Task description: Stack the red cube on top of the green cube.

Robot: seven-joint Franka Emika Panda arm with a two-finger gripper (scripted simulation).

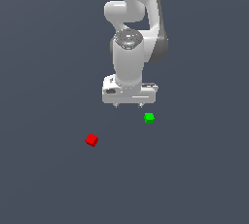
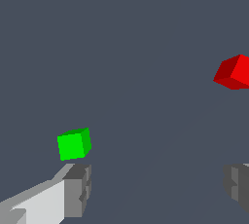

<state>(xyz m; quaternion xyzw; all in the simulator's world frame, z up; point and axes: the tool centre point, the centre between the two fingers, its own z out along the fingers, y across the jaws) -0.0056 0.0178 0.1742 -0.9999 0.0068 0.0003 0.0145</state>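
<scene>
The red cube [image 1: 91, 140] lies on the dark grey floor toward the exterior view's left, nearer the camera than the arm. It also shows at the edge of the wrist view [image 2: 235, 72]. The green cube [image 1: 149, 118] lies toward the exterior view's right, just below the gripper's right side, and shows in the wrist view [image 2: 74, 144] close to one finger. My gripper [image 1: 128, 105] hangs above the floor, open and empty, its two fingers [image 2: 78, 189] wide apart. Both cubes lie apart from it and from each other.
The white arm [image 1: 131, 28] rises behind the gripper to the top of the exterior view. The floor [image 1: 48, 184] is a plain dark grey surface with no visible edges.
</scene>
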